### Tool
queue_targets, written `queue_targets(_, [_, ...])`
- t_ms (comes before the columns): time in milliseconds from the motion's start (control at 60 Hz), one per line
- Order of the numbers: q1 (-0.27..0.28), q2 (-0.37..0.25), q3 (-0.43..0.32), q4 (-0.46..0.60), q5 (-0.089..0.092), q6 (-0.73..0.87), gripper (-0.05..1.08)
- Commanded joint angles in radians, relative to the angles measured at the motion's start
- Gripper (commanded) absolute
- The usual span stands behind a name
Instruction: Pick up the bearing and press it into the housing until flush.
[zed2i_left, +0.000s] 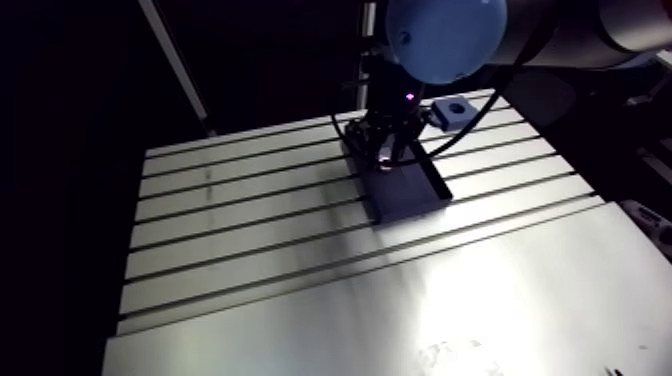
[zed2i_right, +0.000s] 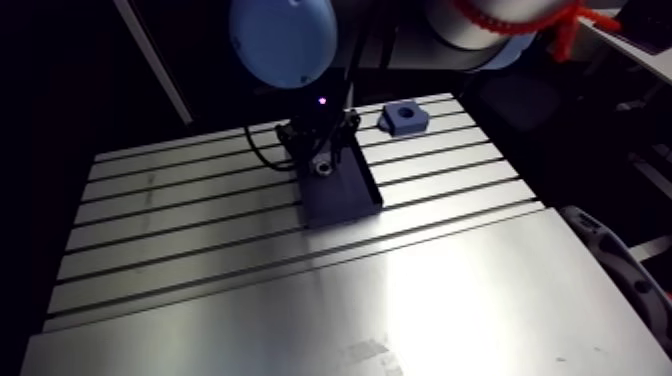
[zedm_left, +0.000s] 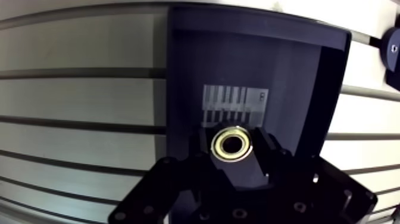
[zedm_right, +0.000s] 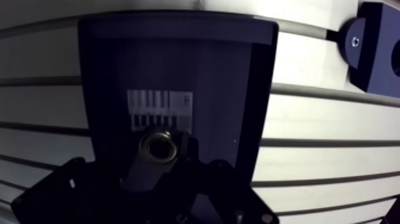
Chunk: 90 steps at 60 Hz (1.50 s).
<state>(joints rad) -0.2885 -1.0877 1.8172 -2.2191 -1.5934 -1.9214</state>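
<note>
On the slotted table (zed2i_left: 250, 220), one arm working over a tray.

- Tray (zedm_left: 297, 71): dark, flat, laid across the grooves. It carries a pale barred label (zedm_left: 235, 104) whose print is too small to read.
- Housing (zedm_right: 372, 47): dark block with a round bore, standing on the bare table beside the tray, well apart from the gripper. The wrist view cuts it at the edge, so only part of it shows.
- Gripper (zedm_left: 232, 150): black against the black tray, its outlines hard to trace. In the arm view a light-blue joint cap (zed2i_left: 445, 35) hides the arm above the wrist.
- Pose: the wrist points straight down over the tray.
- Fingers (zedm_left: 271, 154): drawn narrow, one on each side of the bearing (zedm_left: 232, 143) and closed against its outer ring.
- Bearing: a small metal ring with a brassy inner face, held between the fingertips over the tray, just short of the label. It lies flat, with its bore facing up at the wrist camera and its axis vertical. Being round, it has no long side. Whether it touches the tray cannot be told.
</note>
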Motion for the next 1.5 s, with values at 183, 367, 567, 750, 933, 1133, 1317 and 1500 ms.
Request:
queue_targets(183, [0.0,0.001,0.0,0.003,-0.001,0.0,0.5])
queue_targets(367, [0.0,0.001,0.0,0.003,-0.001,0.0,0.51])
queue_targets(567, [0.0,0.001,0.001,0.005,-0.001,0.0,0.52])
queue_targets(750, [0.0,-0.002,0.0,0.006,-0.001,-0.002,0.52])
queue_targets(933, [0.0,-0.002,0.003,0.006,-0.001,-0.002,0.53])
queue_targets(1133, [0.0,-0.006,0.003,0.006,-0.001,-0.002,0.54])
queue_targets(1317, [-0.001,-0.011,0.003,0.011,-0.001,-0.003,0.54])
queue_targets(1500, [-0.003,-0.026,-0.003,0.021,-0.001,-0.004,0.54])
